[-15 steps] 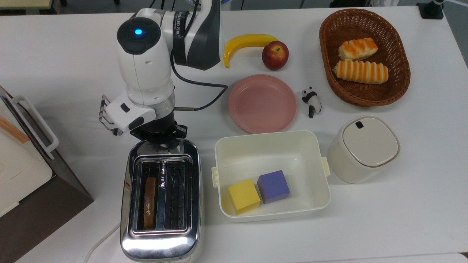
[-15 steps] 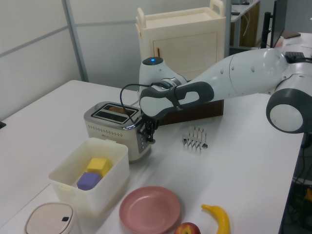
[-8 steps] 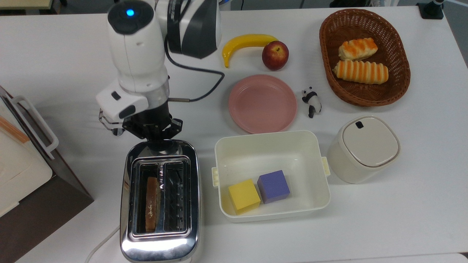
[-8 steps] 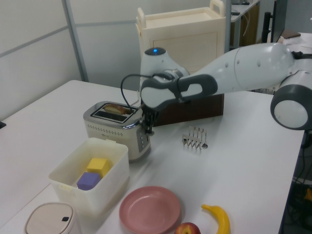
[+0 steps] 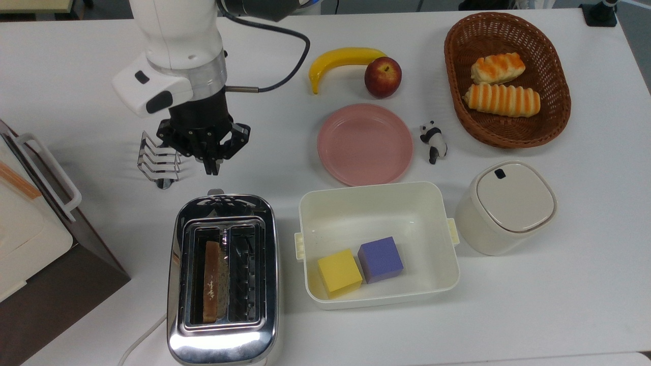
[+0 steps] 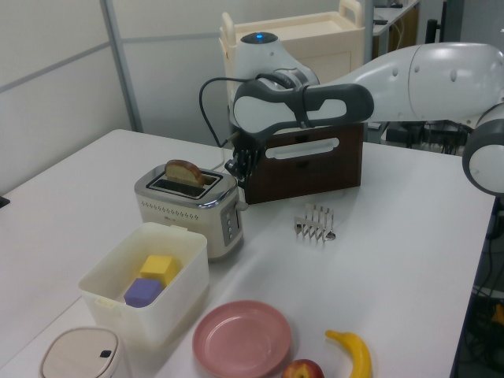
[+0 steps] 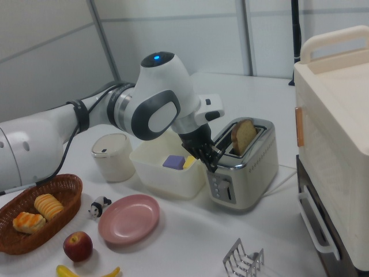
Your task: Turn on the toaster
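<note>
The chrome toaster [image 5: 222,341] stands near the front of the table in the top view, its small lever [image 5: 215,192] at the end facing the arm. A bread slice [image 5: 210,280] sits in one slot and sticks up above the toaster's top [image 6: 185,172] [image 7: 243,135]. My gripper [image 5: 211,166] hangs above the table just beyond the lever end, apart from the toaster [image 6: 189,211], with its fingers together and nothing between them. In the right view the gripper [image 7: 212,164] is raised beside the toaster's [image 7: 256,173] upper corner.
A wire toast rack [image 5: 157,162] stands just left of the gripper in the top view. A white bin [image 5: 377,203] with a yellow and a purple cube lies right of the toaster. A pink plate [image 5: 364,144], banana, apple, bread basket, panda figure, white canister [image 5: 508,206] and boxy appliance [image 5: 30,244] surround them.
The gripper lifted off the toaster's lever end and drew back and upward. The bread slice has risen in its slot and now pokes out of the top.
</note>
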